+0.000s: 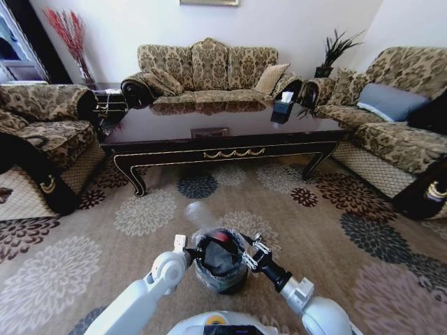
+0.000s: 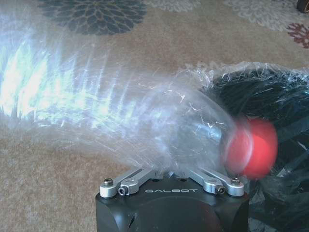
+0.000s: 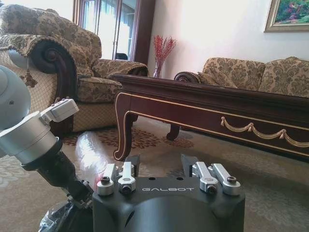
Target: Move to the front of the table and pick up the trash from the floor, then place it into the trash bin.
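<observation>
1. You have the robot parked in front of the table [image 1: 223, 143], which runs across the far side of the head view with its gold scroll facing you.
2. The trash bin [image 1: 221, 263] sits on the floor [image 1: 140, 244] close to the robot's base, between the two arms, with its crinkled bag folded over the rim.
3. Your left gripper [image 1: 193, 252] is at the left side of the bin's rim. Its wrist camera shows the fingers shut, with linkage bars angled in toward the middle.
4. The bottle [image 2: 120, 116] is a clear plastic one, streaked with blur in the left wrist view. It lies across the front of that gripper, and its red cap [image 2: 253, 147] points into the bin's mouth.
5. You cannot tell from these views whether the fingers touch the bottle; it looks loose, with the cap already over the black liner.
6. In the head view a red spot shows inside the bin's opening, and a pale blur of the bottle's body stands above the far-left side of the rim.
7. Your right gripper [image 1: 253, 250] is at the right side of the bin's rim. Its fingers are spread and carry nothing.
8. Sofas stand to the left, right and far side of the table.
</observation>
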### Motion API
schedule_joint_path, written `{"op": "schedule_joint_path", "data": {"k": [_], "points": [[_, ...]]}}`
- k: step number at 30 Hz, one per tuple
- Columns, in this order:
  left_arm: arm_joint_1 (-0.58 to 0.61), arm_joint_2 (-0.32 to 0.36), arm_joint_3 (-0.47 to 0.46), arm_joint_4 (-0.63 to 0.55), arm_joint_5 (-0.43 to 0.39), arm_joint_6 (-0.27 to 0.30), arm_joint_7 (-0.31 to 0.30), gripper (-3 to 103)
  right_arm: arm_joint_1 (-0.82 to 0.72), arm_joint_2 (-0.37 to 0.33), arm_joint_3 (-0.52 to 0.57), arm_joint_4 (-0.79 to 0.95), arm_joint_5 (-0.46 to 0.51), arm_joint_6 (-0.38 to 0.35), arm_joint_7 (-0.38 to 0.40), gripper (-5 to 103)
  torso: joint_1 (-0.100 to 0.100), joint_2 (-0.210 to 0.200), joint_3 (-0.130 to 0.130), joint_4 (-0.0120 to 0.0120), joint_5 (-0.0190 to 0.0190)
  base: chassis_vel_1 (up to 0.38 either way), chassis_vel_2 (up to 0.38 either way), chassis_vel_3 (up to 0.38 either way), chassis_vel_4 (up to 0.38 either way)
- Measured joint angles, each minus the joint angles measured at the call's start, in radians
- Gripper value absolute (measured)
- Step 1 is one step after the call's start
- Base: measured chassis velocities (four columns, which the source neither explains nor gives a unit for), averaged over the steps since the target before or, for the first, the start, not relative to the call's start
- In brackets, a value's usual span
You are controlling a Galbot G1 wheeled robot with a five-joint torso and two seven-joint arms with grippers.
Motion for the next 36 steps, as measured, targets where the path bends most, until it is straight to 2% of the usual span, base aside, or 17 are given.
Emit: {"op": "schedule_joint_path", "data": {"k": [2, 3, 4, 5, 7, 8, 12, 17, 28, 36], "points": [[0.0, 0.005, -0.001, 0.0, -0.002, 0.0, 0.002, 2, -0.002, -0.001, 0.0, 0.002, 0.0, 0.0, -0.002, 60, 0.0, 0.0, 0.0, -0.0001, 0.0, 0.0, 0.0, 0.0, 0.0], [0.0, 0.005, -0.001, 0.0, -0.002, 0.0, 0.002, 2, -0.002, -0.001, 0.0, 0.002, 0.0, 0.0, -0.002, 60, 0.0, 0.0, 0.0, -0.0001, 0.0, 0.0, 0.0, 0.0, 0.0], [0.0, 0.007, -0.001, 0.0, -0.003, 0.0, 0.002, 2, -0.003, -0.001, 0.001, 0.002, 0.0, 0.0, -0.003, 65, 0.0, 0.0, 0.0, 0.0, 0.0, 0.0, 0.0, 0.0, 0.0], [0.0, 0.009, -0.002, 0.0, -0.004, 0.0, 0.003, 2, -0.004, -0.001, 0.001, 0.002, -0.001, 0.0, -0.004, 65, 0.0, 0.0, 0.0, 0.0, 0.0, 0.0, 0.0, 0.0, 0.0], [0.001, 0.014, -0.008, -0.001, -0.006, 0.0, 0.004, 2, -0.007, -0.001, 0.001, 0.002, -0.004, 0.0, -0.006, 76, 0.0, 0.0, 0.0, 0.0, 0.0, 0.0, 0.0, 0.0, 0.0], [0.001, 0.014, -0.008, -0.001, -0.006, 0.0, 0.004, 2, -0.007, -0.001, 0.001, 0.002, -0.004, 0.0, -0.006, 76, 0.0, 0.0, 0.0, 0.0, 0.0, 0.0, 0.0, 0.0, 0.0], [0.005, 0.022, -0.018, -0.003, -0.009, 0.0, 0.007, 2, -0.009, 0.002, -0.002, -0.001, -0.009, 0.001, -0.008, 96, 0.0, 0.0, 0.0, 0.0, 0.0, 0.0, 0.0, 0.0, 0.0], [0.005, 0.024, -0.029, -0.009, -0.015, 0.0, 0.011, 2, -0.009, 0.004, -0.003, -0.004, -0.012, 0.002, -0.009, 100, 0.0, 0.0, 0.0, 0.0, 0.0, 0.0, 0.0, 0.0, 0.0], [0.001, 0.025, -0.055, -0.023, -0.025, 0.0, 0.012, 2, -0.018, 0.003, 0.006, 0.002, -0.01, 0.004, -0.01, 100, 0.0, 0.0, 0.0, 0.0, -0.0001, 0.0, 0.0, 0.0, 0.0], [0.001, 0.067, -0.122, -0.033, -0.063, 0.0, 0.012, 2, 0.013, 0.003, 0.039, 0.005, 0.05, 0.0, 0.018, 100, 0.0, 0.0, 0.0, 0.0002, 0.0001, 0.0, 0.0, 0.0, 0.0]]}}
